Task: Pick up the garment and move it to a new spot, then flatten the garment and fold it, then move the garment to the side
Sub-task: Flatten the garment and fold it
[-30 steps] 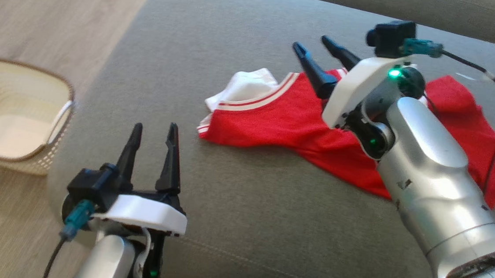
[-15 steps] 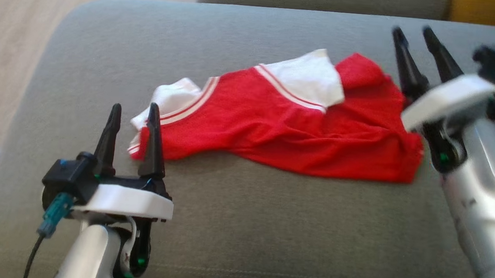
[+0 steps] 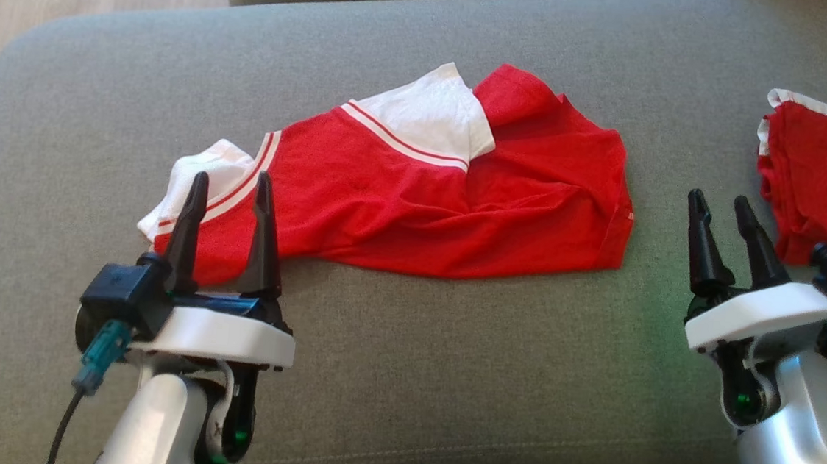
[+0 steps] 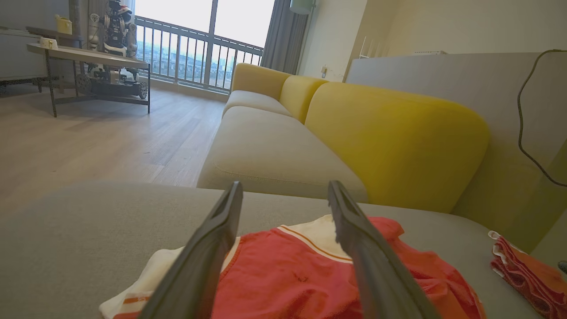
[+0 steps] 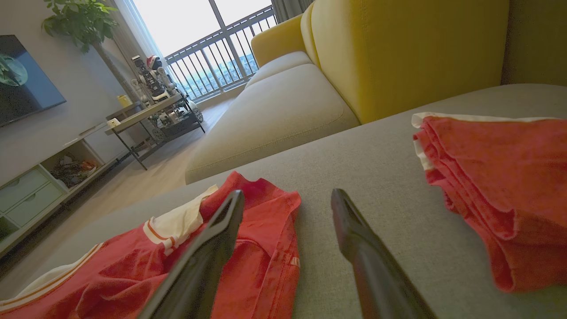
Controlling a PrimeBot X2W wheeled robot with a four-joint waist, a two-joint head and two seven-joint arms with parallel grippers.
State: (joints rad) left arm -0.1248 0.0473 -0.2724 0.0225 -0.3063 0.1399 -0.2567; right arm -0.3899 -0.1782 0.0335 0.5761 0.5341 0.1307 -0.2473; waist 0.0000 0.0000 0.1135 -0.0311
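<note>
Crumpled red cotton shirt w/ white sleeves [image 3: 423, 203] lies spread mid-seat. Left gripper [image 3: 232, 176], fingers wide apart & empty, is at the shirt's left sleeve end; contact unclear. Right gripper [image 3: 719, 197], also spread & empty, sits near the right hem, not touching. Surface: grey fabric sofa seat [image 3: 446, 382]. Room: yellow sofa backs [image 4: 390, 141], wood floor [image 4: 88, 137]. 2 red garments; the 2nd is a folded red garment [image 3: 824, 176] at far right. 2 grippers.

Soft red-and-white knit cloth garment [image 3: 422, 210] lies on matt, finely woven grey sofa cushion [image 3: 446, 382].

Head looks down; low wrist views share the garment [image 3: 423, 203].
</note>
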